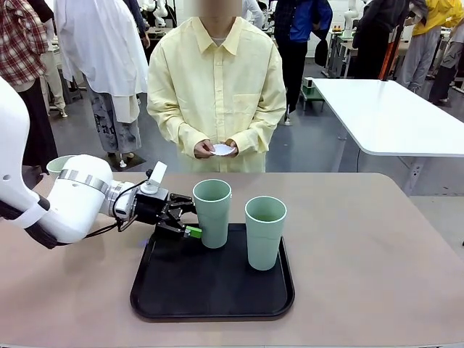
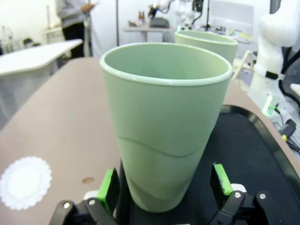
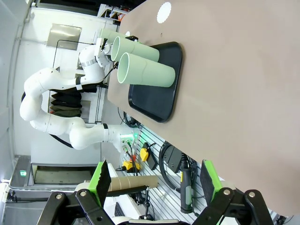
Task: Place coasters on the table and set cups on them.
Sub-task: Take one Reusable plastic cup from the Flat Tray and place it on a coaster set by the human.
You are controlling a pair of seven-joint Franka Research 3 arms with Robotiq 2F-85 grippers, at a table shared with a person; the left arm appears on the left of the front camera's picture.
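Left pincer (image 1: 190,220) wide open, pads (image 2: 108,187) flanking the base of the left cup (image 1: 212,214) at the far edge of the tray (image 1: 217,299) without touching: squeeze that low on a tall, slick taper and it may squirt up or tip into the right cup (image 1: 264,232), never reaching the coaster (image 2: 26,182) on the table (image 1: 362,254).

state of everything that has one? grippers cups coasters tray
left gripper: open, jaws either side of the left cup
right gripper: open, empty
left cup: upright on the tray
right cup: upright on the tray
third cup: upright behind the left arm, mostly hidden
tray: flat on the table, holding two cups
table coaster: flat, bare
held coaster: in the person's hands
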